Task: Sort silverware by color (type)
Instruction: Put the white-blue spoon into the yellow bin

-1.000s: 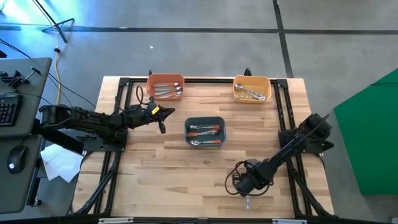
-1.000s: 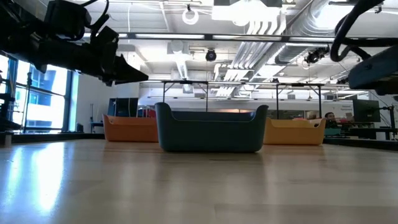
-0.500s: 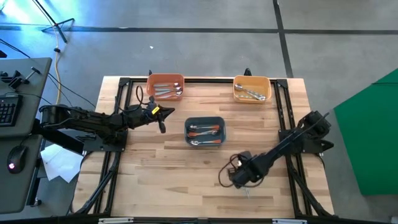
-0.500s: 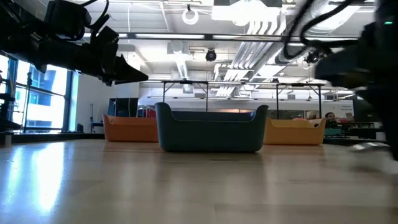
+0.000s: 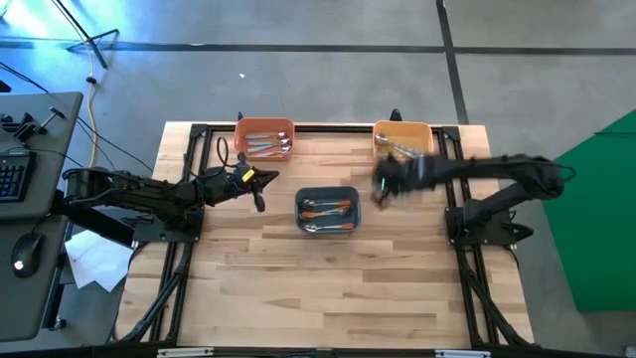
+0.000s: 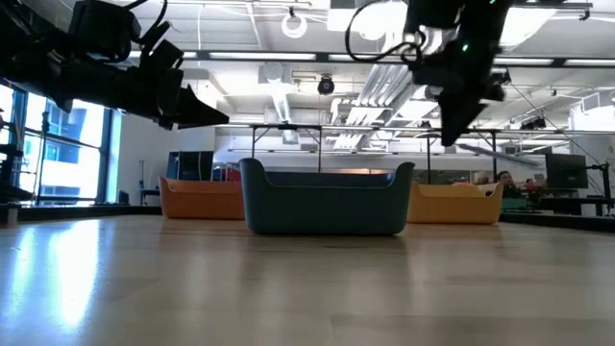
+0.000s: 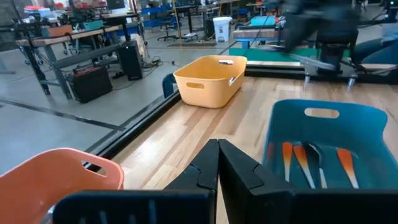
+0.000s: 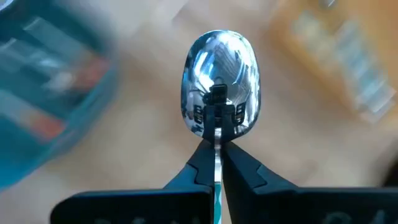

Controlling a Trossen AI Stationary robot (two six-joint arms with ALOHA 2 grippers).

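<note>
Right tool [image 8: 217, 155] clamped on a spoon [image 8: 218, 93], left tool [image 7: 217, 163] together, no legible writing.

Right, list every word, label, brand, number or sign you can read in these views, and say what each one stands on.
No readable text in any view.
Orange plastic bin, yellow plastic bin, dark blue plastic bin: no labels visible.
Shiny metal spoon held in the right tool: only reflections, no marking.
Black keyboard beside the table: keys too small to read.
Room behind the table: any signs too blurred to read.
</note>
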